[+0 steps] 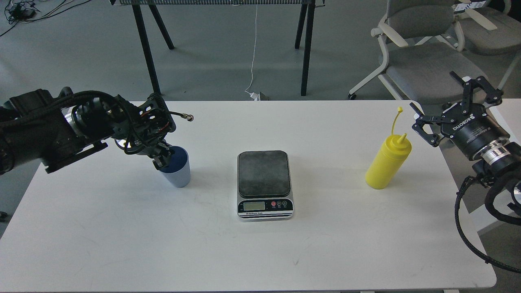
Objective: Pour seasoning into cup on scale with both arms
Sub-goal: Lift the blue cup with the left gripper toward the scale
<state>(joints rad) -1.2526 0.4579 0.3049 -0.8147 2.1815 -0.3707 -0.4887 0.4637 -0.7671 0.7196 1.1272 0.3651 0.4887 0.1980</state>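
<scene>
The pale blue-grey cup with a blue inside is on the left part of the white table, left of the scale. My left gripper is shut on the cup's left rim, one finger inside it. The silver scale lies at the table's middle with its dark platform bare. The yellow squeeze bottle stands upright at the right, with its cap hanging open on its tether. My right gripper, marked ROBOTIQ, is open and empty, just right of the bottle's top and apart from it.
Grey office chairs stand beyond the table's right corner. Black legs of a stand and a white cable on the floor are behind the table. A second white surface lies at the far right edge.
</scene>
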